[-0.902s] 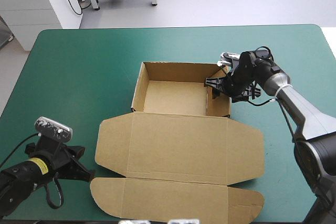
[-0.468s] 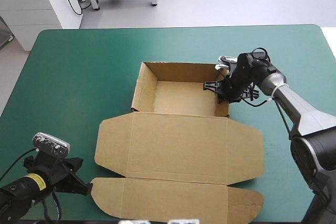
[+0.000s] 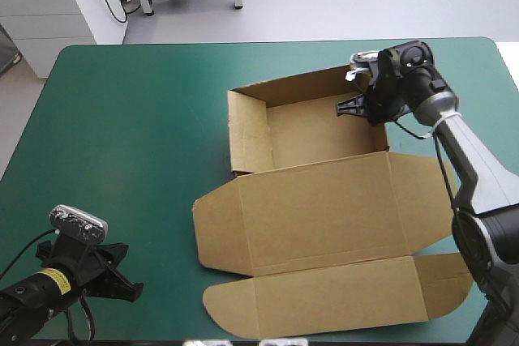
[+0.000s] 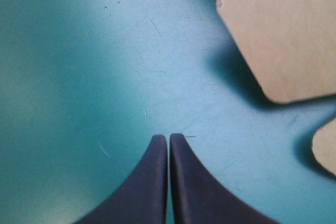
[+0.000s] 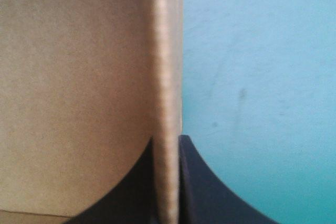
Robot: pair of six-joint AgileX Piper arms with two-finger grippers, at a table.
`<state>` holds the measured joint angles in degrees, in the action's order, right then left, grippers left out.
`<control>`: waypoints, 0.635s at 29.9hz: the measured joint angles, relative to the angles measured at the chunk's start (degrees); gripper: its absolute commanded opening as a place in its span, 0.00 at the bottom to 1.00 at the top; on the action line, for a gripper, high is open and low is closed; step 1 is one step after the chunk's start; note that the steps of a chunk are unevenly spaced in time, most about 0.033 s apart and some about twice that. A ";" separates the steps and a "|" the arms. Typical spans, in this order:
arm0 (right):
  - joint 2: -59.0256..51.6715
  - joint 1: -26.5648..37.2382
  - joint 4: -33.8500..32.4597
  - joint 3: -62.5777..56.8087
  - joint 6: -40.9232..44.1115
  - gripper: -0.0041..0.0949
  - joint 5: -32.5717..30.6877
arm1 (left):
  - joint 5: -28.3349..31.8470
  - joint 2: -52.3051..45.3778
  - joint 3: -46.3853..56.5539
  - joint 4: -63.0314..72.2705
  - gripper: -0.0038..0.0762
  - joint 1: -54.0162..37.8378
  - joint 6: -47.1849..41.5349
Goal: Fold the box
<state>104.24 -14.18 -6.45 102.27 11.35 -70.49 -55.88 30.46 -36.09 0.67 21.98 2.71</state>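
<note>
I read the right arm as entering from the table's right side, elbow bent, wrist angled down over the far right part of the box (image 3: 268, 164). The right gripper (image 3: 361, 105) clamps the right wall (image 5: 167, 77) of the tray: the wall's pale cut edge stands upright between the black fingers (image 5: 205, 182), which are drawn in against it on both sides.

The left arm lies low at the table's near left corner. The left gripper (image 4: 168, 136) has its fingers pressed together in one pointed arch, holding nothing, over the bare teal-green cover (image 3: 122, 119).

The box sits on the right half of the table, turned slightly. Its tray (image 3: 316, 131) lies toward the far edge with three walls raised. The lid (image 3: 324, 216) lies flat toward the near edge, its side flaps (image 4: 283, 35) round-cornered and apart from the left gripper. The board is matte brown; the cover is smooth with fine scratches.
</note>
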 measured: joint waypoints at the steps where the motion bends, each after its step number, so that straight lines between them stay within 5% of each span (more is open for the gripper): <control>1: -0.63 1.24 -0.98 0.80 -0.35 0.02 -0.32 | 0.00 0.00 0.02 0.00 0.04 0.00 0.00; 19: -3.85 36.98 -0.18 2.68 -14.53 0.02 -1.01 | 2.55 0.00 0.09 0.00 0.04 0.00 0.00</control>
<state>100.38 22.80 -6.63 104.95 -3.17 -71.50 -53.33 30.46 -36.01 0.67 21.98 2.71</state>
